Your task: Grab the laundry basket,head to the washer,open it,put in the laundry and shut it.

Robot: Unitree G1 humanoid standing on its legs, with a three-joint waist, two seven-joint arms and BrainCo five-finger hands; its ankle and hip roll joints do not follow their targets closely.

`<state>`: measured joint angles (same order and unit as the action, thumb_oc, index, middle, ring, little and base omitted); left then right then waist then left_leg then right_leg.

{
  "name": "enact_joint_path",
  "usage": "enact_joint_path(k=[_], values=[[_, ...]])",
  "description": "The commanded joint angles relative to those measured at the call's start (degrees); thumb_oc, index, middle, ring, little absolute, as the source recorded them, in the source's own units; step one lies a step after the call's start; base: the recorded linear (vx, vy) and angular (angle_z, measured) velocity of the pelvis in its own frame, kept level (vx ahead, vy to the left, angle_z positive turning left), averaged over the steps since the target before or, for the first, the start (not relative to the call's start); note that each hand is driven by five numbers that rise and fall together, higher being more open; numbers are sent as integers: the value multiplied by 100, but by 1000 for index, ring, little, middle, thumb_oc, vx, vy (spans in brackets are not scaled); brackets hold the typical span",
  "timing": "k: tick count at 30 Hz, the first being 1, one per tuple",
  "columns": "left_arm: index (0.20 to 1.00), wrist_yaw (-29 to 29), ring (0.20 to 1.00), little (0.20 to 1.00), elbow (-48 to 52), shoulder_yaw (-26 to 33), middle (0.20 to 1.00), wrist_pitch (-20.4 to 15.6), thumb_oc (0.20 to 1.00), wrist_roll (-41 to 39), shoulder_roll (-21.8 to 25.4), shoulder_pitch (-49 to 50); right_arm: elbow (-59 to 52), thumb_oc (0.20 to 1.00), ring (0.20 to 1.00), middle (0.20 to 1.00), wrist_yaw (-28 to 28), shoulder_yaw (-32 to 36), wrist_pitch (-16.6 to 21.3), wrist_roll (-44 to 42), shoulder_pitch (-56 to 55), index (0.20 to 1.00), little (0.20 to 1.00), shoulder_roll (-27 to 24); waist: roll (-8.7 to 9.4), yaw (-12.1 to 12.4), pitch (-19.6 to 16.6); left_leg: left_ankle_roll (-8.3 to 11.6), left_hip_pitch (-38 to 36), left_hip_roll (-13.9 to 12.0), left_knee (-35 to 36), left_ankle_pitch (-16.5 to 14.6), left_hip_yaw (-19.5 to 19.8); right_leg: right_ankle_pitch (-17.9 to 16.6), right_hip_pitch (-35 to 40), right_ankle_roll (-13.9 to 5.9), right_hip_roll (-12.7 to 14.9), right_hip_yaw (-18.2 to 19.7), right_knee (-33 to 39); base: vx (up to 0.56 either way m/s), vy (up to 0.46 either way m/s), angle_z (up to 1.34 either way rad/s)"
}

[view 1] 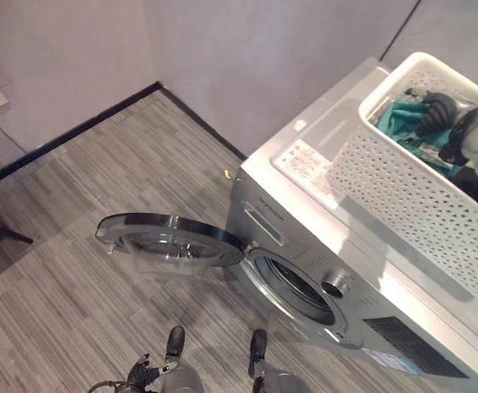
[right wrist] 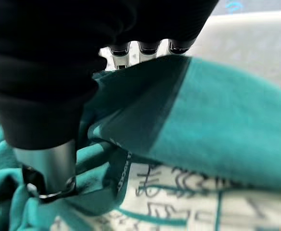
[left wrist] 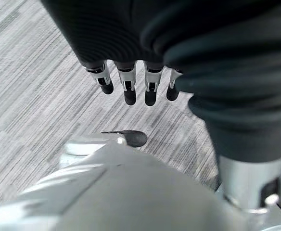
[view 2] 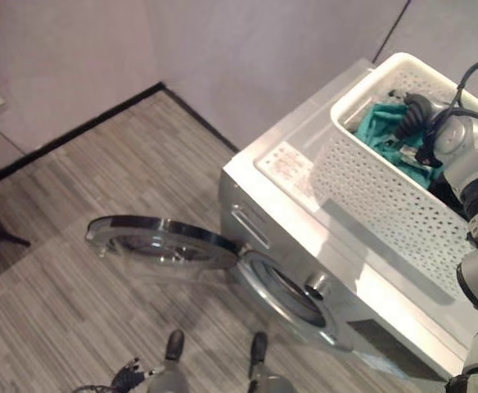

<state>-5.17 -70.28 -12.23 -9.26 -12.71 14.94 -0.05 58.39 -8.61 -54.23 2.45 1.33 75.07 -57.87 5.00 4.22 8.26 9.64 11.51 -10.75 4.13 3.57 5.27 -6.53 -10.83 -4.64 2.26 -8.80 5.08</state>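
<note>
On top of the washer (view 1: 321, 246), whose door (view 1: 167, 239) hangs open, the right hand (view 2: 412, 115) reaches for teal laundry (view 2: 378, 123) inside the white basket (view 2: 378, 192); it should lift clear of the rim before lowering, while the left hand (left wrist: 131, 82) hangs relaxed, open.

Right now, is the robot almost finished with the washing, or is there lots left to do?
About halfway. The laundry basket already sits on top of the washer, and the round door hangs wide open. The right hand is down in the basket on the teal laundry; whether it has a grip is unclear. The left hand hangs open over the floor. Loading the drum and shutting the door remain.
</note>
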Motion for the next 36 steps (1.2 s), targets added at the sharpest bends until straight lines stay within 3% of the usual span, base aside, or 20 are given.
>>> enact_joint_path(k=[1, 5, 6, 7, 15, 24, 31, 36], values=[[1000, 116, 1000, 1000, -19, -303, 1000, -33, 1000, -20, 123, -262, -290, 1000, 1000, 1000, -392, -500, -54, -61, 294, 1000, 1000, -191, 280, 110, 148, -86, -26, -177, 87, 280, -4, 178, -2, -366, 429, 50, -118, 42, -10, 18], [1000, 170, 1000, 1000, 38, -390, 1000, -55, 1000, 78, 97, -326, -1227, 1000, 1000, 1000, -899, -933, -4, -446, 116, 1000, 1000, -568, 316, 91, 203, -64, 4, -156, 87, 276, 14, 178, -14, -372, 442, 15, -110, 9, -1, 5], [1000, 175, 1000, 1000, 63, -407, 1000, -64, 1000, 80, 92, -351, -1305, 705, 705, 705, -949, -975, 22, -540, 96, 705, 705, -615, 319, 92, 205, -63, 5, -149, 87, 271, 20, 181, -7, -373, 449, 17, -108, 0, 0, 0], [1000, 176, 1000, 1000, 72, -429, 1000, -70, 1000, 90, 82, -372, -1310, 200, 200, 200, -950, -971, 47, -601, 79, 200, 200, -635, 314, 89, 205, -63, 1, -143, 87, 269, 15, 176, -4, -377, 454, 21, -104, 0, 0, 0], [1000, 125, 1000, 1000, 98, -548, 1000, -123, 1000, 227, 64, -428, -1287, 200, 200, 200, -834, -751, 170, -966, 36, 200, 200, -779, 279, 62, 119, -88, -119, -98, 87, 200, -20, 185, 100, -409, 512, 12, -95, 1, 6, 0], [1000, 57, 1000, 1000, -276, -448, 1000, -35, 1000, 403, 80, -447, -636, 200, 200, 200, -34, 480, 214, -1521, 210, 200, 200, -889, 249, -64, -93, -137, -433, -29, 87, 38, -111, 219, 319, -442, 573, 78, -99, 21, 32, -1], [1000, -9, 1000, 1000, -552, -310, 1000, 16, 1000, 588, 83, -340, -914, 200, 200, 200, 837, 1866, 499, -2701, 264, 200, 200, -998, 221, -196, -406, -200, -747, 50, 87, -152, -176, 274, 589, -458, 618, 152, -94, 46, 32, 0], [1000, -88, 1000, 1000, -570, -256, 1000, 60, 1000, 662, 13, -307, -1470, 200, 200, 200, 1541, 2547, 646, -2570, 65, 200, 200, -976, 181, -253, -522, -249, -862, 89, 87, -244, -211, 282, 667, -474, 641, 176, -98, 27, 44, -4]])
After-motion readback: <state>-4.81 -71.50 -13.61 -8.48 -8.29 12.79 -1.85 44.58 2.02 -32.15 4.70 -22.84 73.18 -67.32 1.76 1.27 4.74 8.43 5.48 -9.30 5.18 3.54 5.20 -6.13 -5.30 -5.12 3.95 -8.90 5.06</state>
